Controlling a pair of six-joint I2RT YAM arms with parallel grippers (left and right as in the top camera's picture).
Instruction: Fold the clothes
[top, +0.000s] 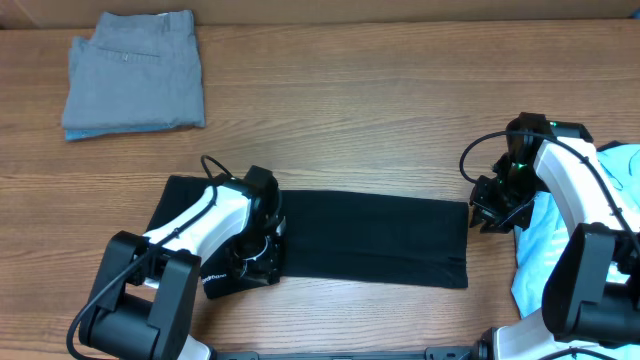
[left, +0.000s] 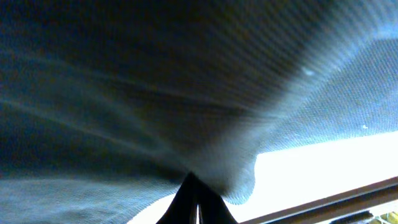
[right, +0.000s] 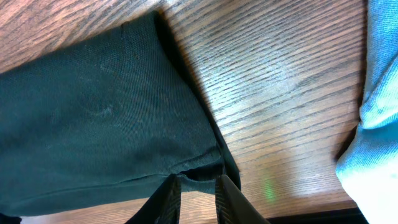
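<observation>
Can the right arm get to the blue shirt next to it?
Probably yes. The light blue tee lies just beside the right gripper, and the wrist view shows only bare table between them.

1. Overhead gives you the middle of the table (top: 400, 120) from above.
2. Left wrist: very near, black shirt (left: 155, 93) just beyond the left pincer (left: 198, 202).
3. Right wrist: near, same shirt's end beyond the right pincer (right: 198, 190).

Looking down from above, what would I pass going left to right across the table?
Folded grey cloth garment → black cloth shirt lying flat → right arm's black pincer → crumpled light blue cloth tee.
</observation>
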